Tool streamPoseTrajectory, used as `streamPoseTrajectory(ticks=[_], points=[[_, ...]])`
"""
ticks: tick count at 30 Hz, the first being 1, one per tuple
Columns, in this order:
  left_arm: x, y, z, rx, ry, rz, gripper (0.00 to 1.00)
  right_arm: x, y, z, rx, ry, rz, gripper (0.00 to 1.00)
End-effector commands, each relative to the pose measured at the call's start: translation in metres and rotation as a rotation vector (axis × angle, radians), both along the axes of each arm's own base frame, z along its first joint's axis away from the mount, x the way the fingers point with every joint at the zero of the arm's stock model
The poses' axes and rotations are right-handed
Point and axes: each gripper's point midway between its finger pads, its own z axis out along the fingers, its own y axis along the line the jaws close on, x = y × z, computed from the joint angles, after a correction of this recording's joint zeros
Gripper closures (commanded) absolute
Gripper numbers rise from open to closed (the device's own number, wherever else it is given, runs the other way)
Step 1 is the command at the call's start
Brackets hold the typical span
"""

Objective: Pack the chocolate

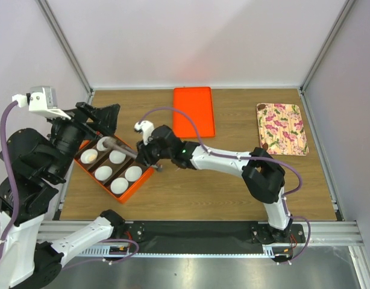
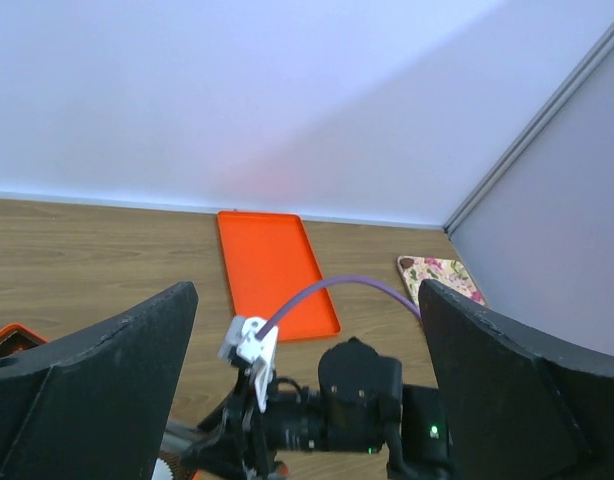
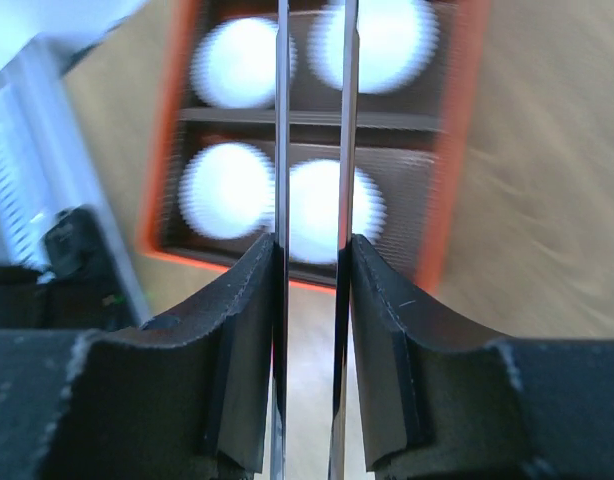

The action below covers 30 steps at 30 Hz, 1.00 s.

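An orange box [image 1: 138, 186] with dark dividers holds several white paper cups [image 1: 119, 185] at the left of the table. My right gripper [image 1: 150, 155] is shut on metal tongs [image 1: 120, 149] whose tips reach over the box's far cups. In the right wrist view the two thin blades [image 3: 283, 150] run between my fingers [image 3: 397, 330] above the blurred cups [image 3: 222, 190] and the box [image 3: 452, 150]. My left gripper [image 1: 103, 117] hangs open and empty above the box's far end, its jaws wide apart [image 2: 307, 400]. I can make out no chocolate lumps.
A flat orange lid [image 1: 193, 111] lies at the back centre and also shows in the left wrist view [image 2: 272, 270]. A floral-patterned plate [image 1: 281, 128] lies at the back right. White walls close the table on three sides.
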Motion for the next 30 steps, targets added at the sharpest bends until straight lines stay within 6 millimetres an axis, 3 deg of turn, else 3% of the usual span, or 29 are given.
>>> streamPoseTrajectory(ticks=[1, 7, 10, 30], points=[[0.005, 0.005, -0.002, 0.002, 0.005, 0.038, 0.00, -0.019, 0.033, 0.045, 0.115, -0.117, 0.122, 0.66], [0.008, 0.006, -0.009, 0.021, 0.009, 0.054, 0.00, -0.070, 0.048, 0.016, 0.043, -0.116, 0.261, 0.66], [0.010, 0.005, -0.012, 0.023, 0.012, 0.050, 0.00, -0.077, 0.049, 0.007, 0.016, -0.118, 0.254, 0.66], [0.013, -0.001, -0.014, 0.019, 0.011, 0.036, 0.00, -0.072, 0.058, -0.040, -0.065, -0.101, 0.265, 0.64]])
